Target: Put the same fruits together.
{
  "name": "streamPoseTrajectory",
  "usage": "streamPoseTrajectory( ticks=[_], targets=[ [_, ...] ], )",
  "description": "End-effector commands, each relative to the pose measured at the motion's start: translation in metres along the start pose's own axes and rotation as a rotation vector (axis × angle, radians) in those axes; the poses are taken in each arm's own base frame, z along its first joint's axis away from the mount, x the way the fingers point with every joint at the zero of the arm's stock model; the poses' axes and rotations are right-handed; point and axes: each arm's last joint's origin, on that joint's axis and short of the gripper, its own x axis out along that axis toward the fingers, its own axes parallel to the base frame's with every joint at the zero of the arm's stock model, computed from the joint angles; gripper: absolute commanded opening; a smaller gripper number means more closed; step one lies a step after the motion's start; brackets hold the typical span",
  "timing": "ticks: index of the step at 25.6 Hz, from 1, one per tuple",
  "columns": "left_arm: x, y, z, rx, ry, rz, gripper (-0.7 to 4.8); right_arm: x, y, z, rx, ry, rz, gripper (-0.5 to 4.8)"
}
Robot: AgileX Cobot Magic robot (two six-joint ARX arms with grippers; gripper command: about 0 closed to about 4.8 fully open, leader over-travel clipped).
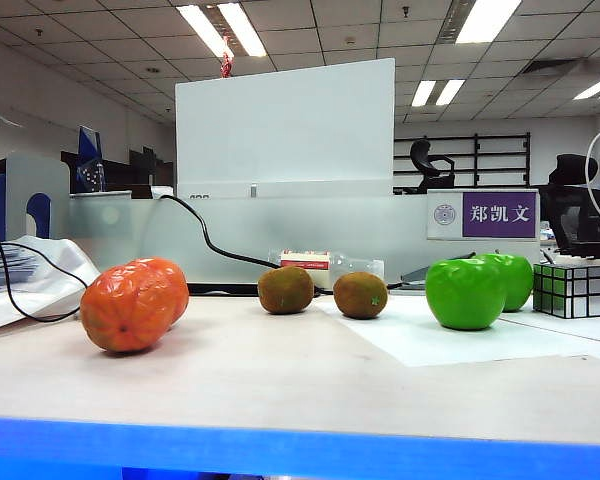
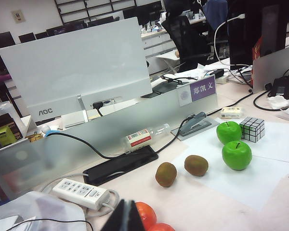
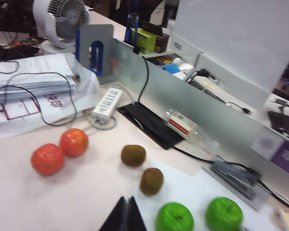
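On the table (image 1: 280, 370), kiwis (image 1: 286, 290) lying sideways, left tool (image 2: 126, 217) and right tool (image 3: 125, 215) closed.

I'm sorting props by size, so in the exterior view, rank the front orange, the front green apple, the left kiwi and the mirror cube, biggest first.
1. front orange, though it sits nearest the camera
2. front green apple
3. mirror cube
4. left kiwi

The cube and kiwi look close, so that order is unsure.
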Motion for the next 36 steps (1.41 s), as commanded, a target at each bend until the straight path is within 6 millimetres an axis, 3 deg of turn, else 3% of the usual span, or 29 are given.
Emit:
streamPoseTrajectory(
  ticks=[1,10,15,19,25,32,36],
  targets=[
    [0.0,-0.001,-0.005,-0.007,-0.014,0.007,-0.06,-0.01,0.008,-0.009,0.003,-0.025,-0.061,-0.05],
    [0.013,-0.009,-0.04,-0.104,-0.005,-0.016,-0.06,-0.035,0.04,-0.053,0.11,-0.233,-0.117,-0.05],
    [0.029,-0.014,-0.062,-0.198,-0.077,-0.067,-0.06,-0.038,0.046,-0.078,0.177,-0.294,-0.186,-0.05],
    [0.043,-0.017,-0.083,-0.281,-0.056,-0.073,-0.06,-0.03,0.044,-0.091,0.249,-0.313,-0.186,-0.05],
    [0.052,-0.022,-0.11,-0.308,-0.097,-0.067,-0.06,-0.019,0.036,-0.11,0.299,-0.27,-0.328,-0.05],
    [0.068,-0.027,-0.146,-0.419,-0.099,-0.006,-0.06,-0.002,0.029,-0.154,0.429,-0.284,-0.517,-0.05],
    [0.074,-0.03,-0.163,-0.438,-0.076,0.005,-0.06,0.009,0.025,-0.171,0.455,-0.304,-0.517,-0.05]
  ],
)
